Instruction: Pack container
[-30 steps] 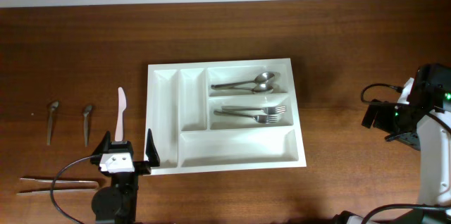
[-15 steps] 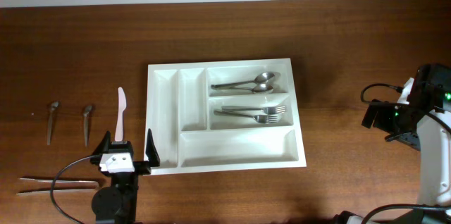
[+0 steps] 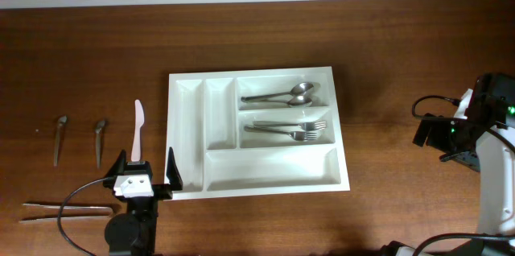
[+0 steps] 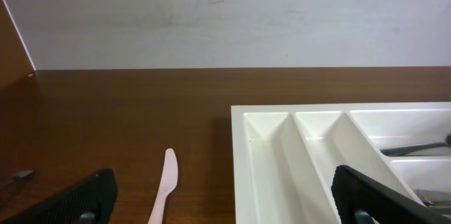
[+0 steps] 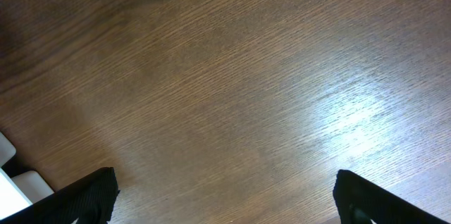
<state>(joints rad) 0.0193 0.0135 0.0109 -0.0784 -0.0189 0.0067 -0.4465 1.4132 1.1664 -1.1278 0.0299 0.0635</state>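
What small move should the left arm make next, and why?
Probably lower the open left pincer onto the knife and close. The knife lies on the table just ahead of it, and the tray already holds spoons and forks but no knife.

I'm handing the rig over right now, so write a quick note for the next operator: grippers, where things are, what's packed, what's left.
Left gripper: open, empty, by the lower left corner of the tray.
Right gripper: open, empty, over bare table, far right.
Done: two spoons in the top wide compartment, two forks in the middle one.
Left: white knife, two small utensils and a pair of thin sticks, all on the table left of the tray.
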